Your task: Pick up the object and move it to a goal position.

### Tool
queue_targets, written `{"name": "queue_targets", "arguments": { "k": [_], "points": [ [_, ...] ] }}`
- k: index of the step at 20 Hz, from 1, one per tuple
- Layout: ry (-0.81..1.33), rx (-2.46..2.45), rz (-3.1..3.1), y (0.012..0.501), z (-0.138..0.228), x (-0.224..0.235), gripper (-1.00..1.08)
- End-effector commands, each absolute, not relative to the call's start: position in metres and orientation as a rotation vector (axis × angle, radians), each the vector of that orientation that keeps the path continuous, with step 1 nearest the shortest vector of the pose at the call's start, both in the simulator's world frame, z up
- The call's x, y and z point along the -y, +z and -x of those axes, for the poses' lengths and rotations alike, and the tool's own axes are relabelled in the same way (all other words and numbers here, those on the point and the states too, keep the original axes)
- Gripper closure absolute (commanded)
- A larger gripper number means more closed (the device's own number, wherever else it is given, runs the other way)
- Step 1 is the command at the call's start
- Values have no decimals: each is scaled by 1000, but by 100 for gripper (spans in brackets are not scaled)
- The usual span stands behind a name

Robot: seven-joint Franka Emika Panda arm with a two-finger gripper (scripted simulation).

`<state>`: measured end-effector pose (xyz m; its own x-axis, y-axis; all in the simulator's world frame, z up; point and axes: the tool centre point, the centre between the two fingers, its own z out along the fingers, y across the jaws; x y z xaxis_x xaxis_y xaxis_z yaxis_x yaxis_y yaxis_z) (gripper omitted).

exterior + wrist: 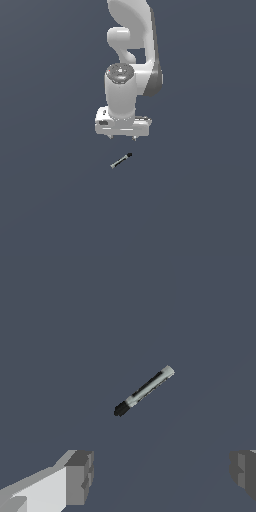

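The object is a tiny thin rod with a pale grey-white shaft and a black end. It lies slantwise on the dark floor just in front of the arm in the exterior view. It also shows in the wrist view, apart from both fingers. My gripper hangs above and a little behind the rod, pointing down. In the wrist view its fingertips stand far apart with nothing between them, so the gripper is open and empty.
The white arm rises behind the gripper at the top of the exterior view. A flat dark grey-blue floor lies all around. No goal marker shows.
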<state>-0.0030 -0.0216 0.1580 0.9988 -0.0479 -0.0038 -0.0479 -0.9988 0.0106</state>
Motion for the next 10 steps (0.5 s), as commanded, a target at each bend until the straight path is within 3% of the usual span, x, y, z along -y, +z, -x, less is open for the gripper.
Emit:
{"name": "queue_targets", "arguments": {
  "k": [1, 10],
  "points": [
    [-6, 75, -3130, 158, 3, 22, -92],
    [19, 35, -3109, 172, -3, 34, -92]
  ]
}}
